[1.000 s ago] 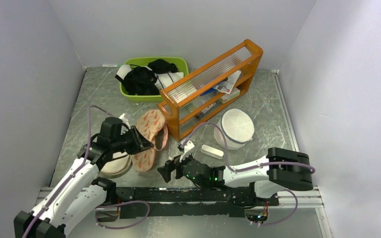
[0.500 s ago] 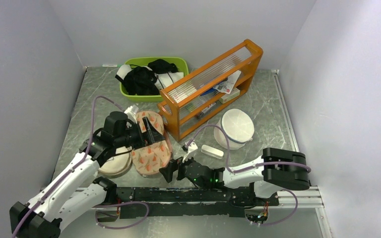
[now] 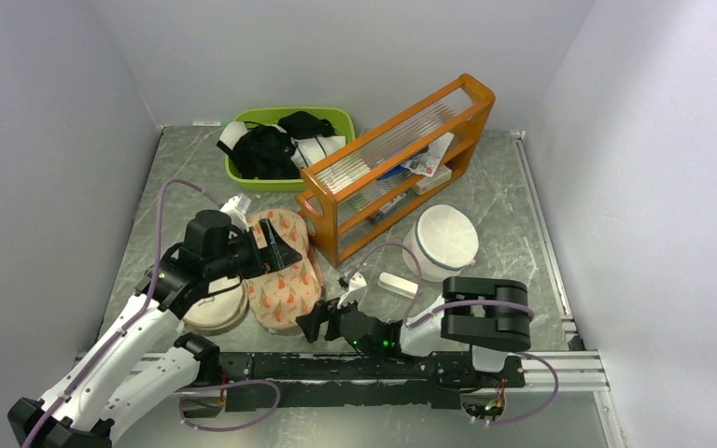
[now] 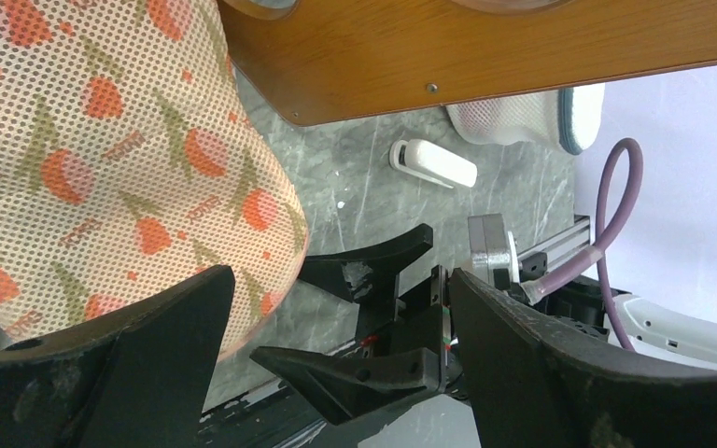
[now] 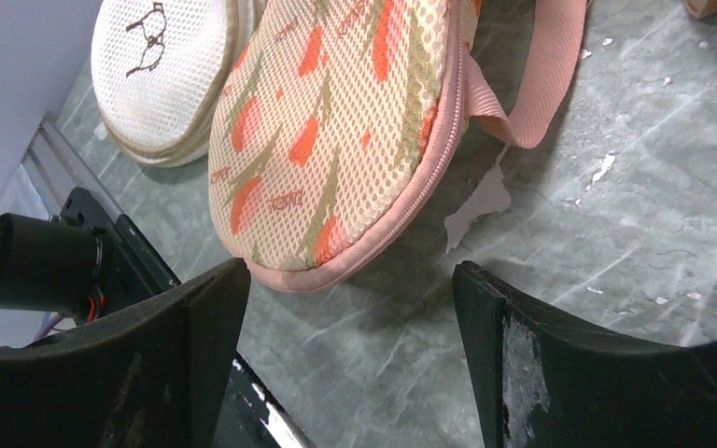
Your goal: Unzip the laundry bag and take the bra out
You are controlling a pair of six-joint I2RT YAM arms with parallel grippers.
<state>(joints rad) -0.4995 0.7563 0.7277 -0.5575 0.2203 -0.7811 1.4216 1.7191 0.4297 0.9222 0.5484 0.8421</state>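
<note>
1. Found laundry bag (image 3: 285, 297) flat toward table's (image 3: 485, 201) near-left corner, zipper (image 5: 441, 135) shut; bra unseen, presumably inside.
2. Hung left gripper (image 3: 280, 247) spread above it, holding nothing.
3. Pointed right gripper (image 5: 350, 275), also spread, at its near end, likely for the zipper.

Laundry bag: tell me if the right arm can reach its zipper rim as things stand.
Probably yes. The right gripper is open, facing the laundry bag, with only bare table between it and the zipper rim.
</note>
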